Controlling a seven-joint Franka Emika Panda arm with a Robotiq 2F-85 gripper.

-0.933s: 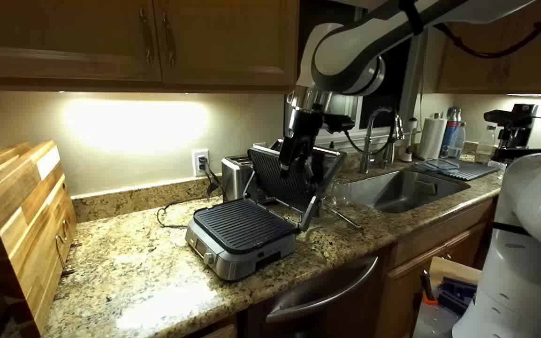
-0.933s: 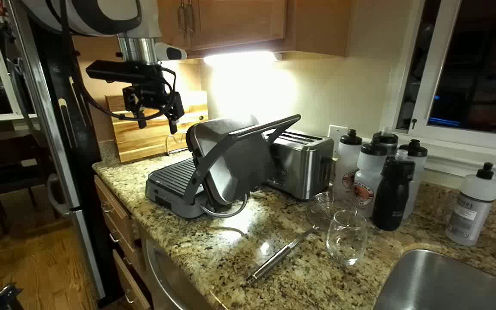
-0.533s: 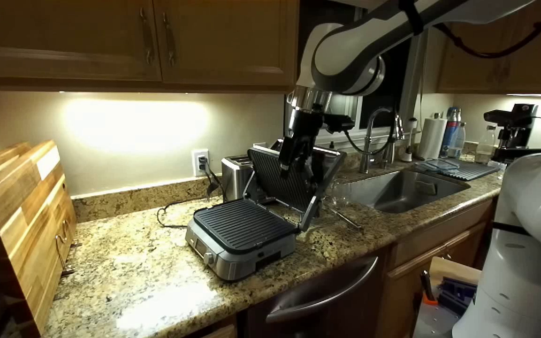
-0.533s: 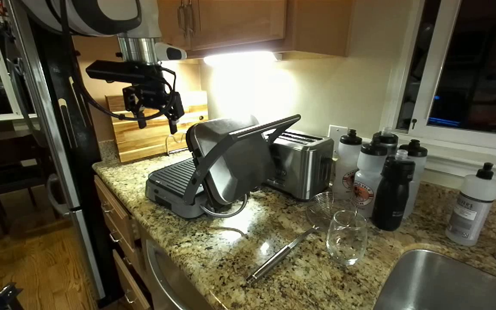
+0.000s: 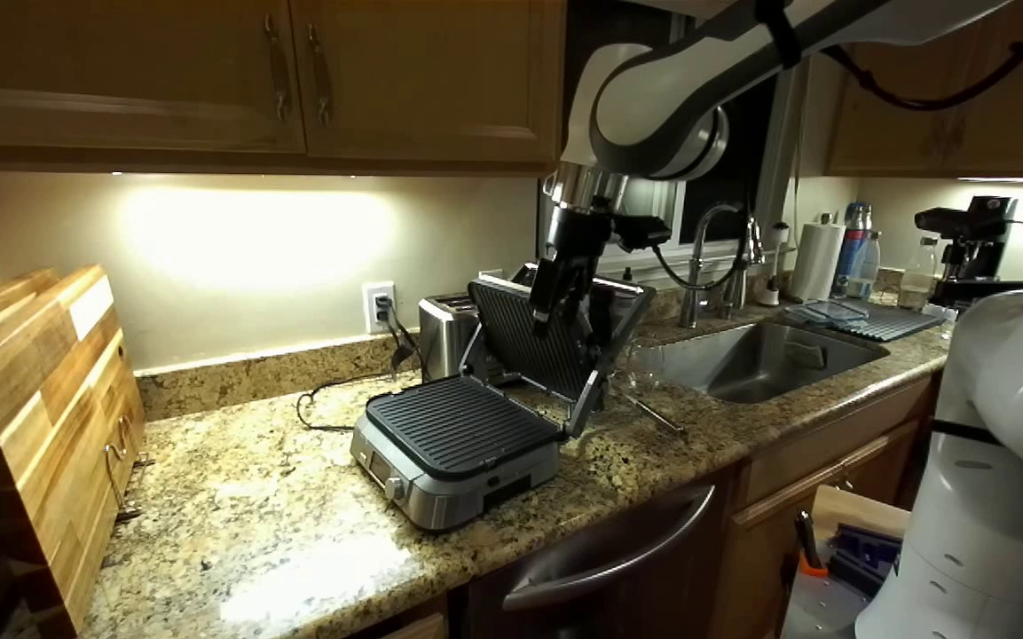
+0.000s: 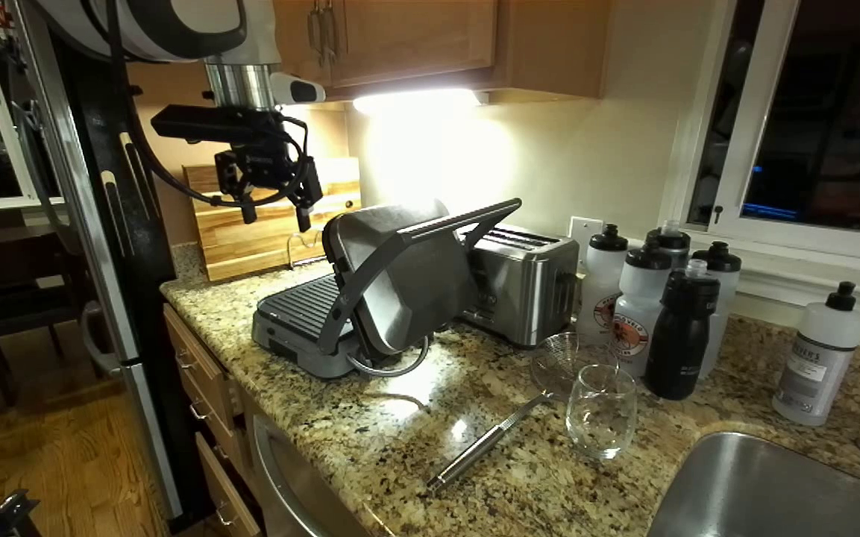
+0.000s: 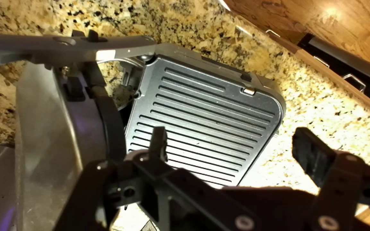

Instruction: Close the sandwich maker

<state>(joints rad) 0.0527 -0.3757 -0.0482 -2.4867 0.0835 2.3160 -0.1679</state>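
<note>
The sandwich maker stands open on the counter, its ridged lower plate (image 5: 458, 430) bare and facing up. Its lid (image 6: 418, 287) leans back past upright, with the handle bar (image 6: 459, 220) raised behind it in an exterior view. My gripper is open and empty, fingers pointing down, in both exterior views (image 5: 570, 321) (image 6: 277, 220). In the wrist view the gripper (image 7: 231, 141) hangs above the lower plate (image 7: 204, 112), its fingers wide apart. The lid (image 7: 47, 128) is left of the fingers there. I see no contact between fingers and lid.
A silver toaster (image 6: 530, 283) stands close beside the lid. Wooden boards (image 5: 50, 426) stand at the counter's far end. A strainer (image 6: 478, 447), a glass (image 6: 601, 414) and several bottles (image 6: 631, 313) are behind the lid, near the sink (image 6: 705, 451). A black cord (image 5: 325, 428) runs to the outlet.
My gripper has shifted only very slightly, staying open. The sandwich maker and its lid have not moved.
</note>
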